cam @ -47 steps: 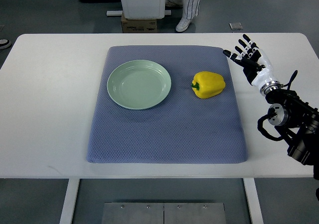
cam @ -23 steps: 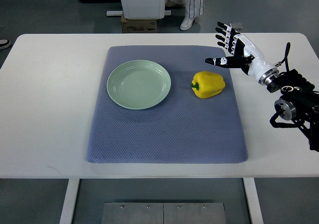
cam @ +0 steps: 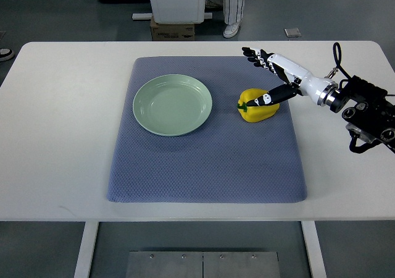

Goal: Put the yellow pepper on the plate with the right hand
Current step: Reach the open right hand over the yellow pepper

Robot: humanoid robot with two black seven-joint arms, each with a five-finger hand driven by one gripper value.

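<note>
Right hand poised over the yellow pepper, grasp not yet made

The blue mat (cam: 203,167) covers the middle of the white bench (cam: 62,136), probably to stop things rolling or sliding. On it lies the yellow pepper (cam: 257,107), on its side with the stem pointing toward the green plate (cam: 172,104), which sits well apart to the left and holds nothing. The right hand (cam: 276,77) reaches in from the right, fingers (cam: 254,53) spread apart beyond the pepper and the thumb over its top, seemingly to bracket it before closing.
</note>
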